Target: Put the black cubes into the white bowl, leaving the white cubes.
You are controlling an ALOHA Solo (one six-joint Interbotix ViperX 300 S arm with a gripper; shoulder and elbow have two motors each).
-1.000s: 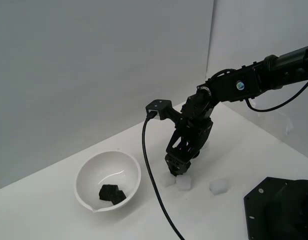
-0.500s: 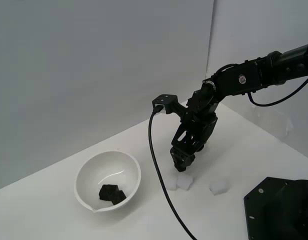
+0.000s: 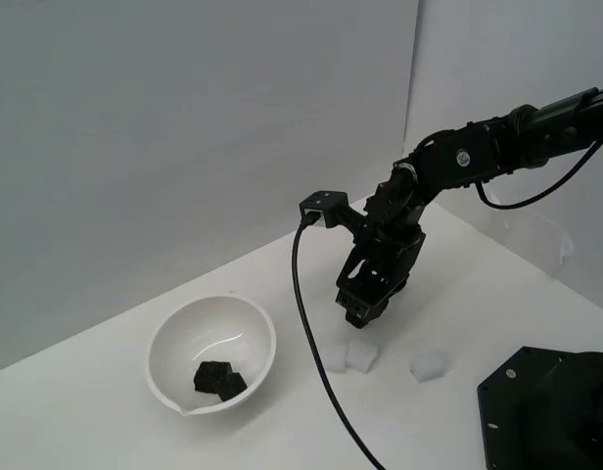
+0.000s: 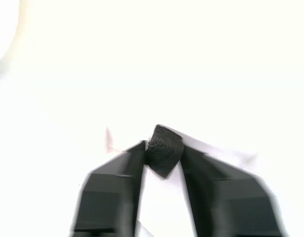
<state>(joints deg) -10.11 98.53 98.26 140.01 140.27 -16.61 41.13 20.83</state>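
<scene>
exterior / hand (image 3: 357,315): hangs above the counter (image 3: 106,411), tips pointing down, just over the white cubes. Grip not readable from here.
exterior / white bowl (image 3: 164,338): on the counter at the exterior view's left of the hand, well apart from it, pouring lip toward the camera.
exterior / black cubes in bowl (image 3: 219,379): dark clump on the bowl floor, looks like two touching; count not certain.
exterior / white cubes: pair touching each other (image 3: 350,357) directly under the hand; single one (image 3: 430,366) near them toward the exterior view's right.
exterior / cable (image 3: 306,323): black, runs from the wrist camera down across the counter.
exterior / black base plate (image 3: 551,411): lower corner at the exterior view's right.
wrist / hand (image 4: 163,154): fingers pinching a black cube (image 4: 164,150) between the tips, cube turned corner-down.
wrist / background: overexposed and motion-blurred; white cubes below not separable from the counter.
</scene>
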